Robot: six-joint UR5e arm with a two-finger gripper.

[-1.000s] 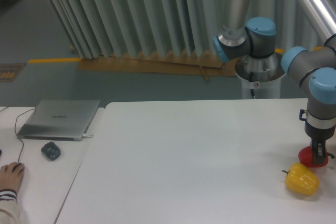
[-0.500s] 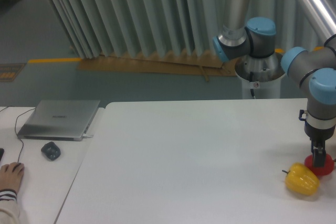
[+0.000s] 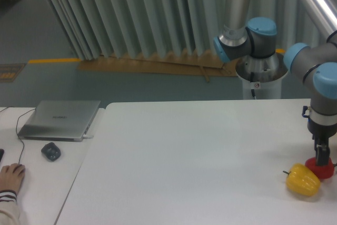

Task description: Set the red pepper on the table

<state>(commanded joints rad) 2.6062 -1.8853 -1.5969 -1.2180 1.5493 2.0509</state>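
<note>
table, red pepper under fingers

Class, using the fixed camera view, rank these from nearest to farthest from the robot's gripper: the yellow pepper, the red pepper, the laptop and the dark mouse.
1. red pepper, right at the gripper, far right of the table.
2. yellow pepper, just to the camera's left of it.
3. laptop and dark mouse, both far across on the side desk; too close to call.

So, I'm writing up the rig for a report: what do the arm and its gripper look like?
The arm has grey metallic tube segments with light-blue caps on rounded joints. A white base carries a small red-marked label. The wrist ends in a black collar, and the gripper is dark and narrow with two slim fingers.
</note>
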